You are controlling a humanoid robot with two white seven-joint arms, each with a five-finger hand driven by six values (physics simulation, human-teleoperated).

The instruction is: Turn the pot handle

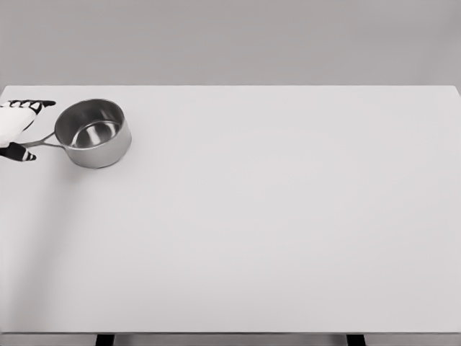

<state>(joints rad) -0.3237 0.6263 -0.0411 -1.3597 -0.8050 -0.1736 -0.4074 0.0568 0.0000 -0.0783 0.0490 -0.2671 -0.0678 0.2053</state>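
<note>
One steel saucepan point(93, 132) stood upright on the white table point(274, 231), far over in the back left part of the tabletop and well apart from the right side. Its round body was open at the top, so the shiny inner wall and the flat bottom showed. A thin metal handle point(42, 140) ran from the pan's left side out toward the left edge of the picture, lying low and nearly level with the table.

At that left edge the left hand point(16, 130) came into view, white with black fingertips. Its upper fingers point(32, 105) stretched toward the pan's rim, just beside it, while a lower digit point(19, 153) sat below the handle. The handle passed between these two parts of the hand, so the hand was spread wide around it; whether any finger actually touched the metal could not be told, since most of the palm was cut off by the picture's edge.

Two dark table legs point(105, 339) showed below the near edge. Behind the table rose a plain grey wall point(230, 40).
</note>
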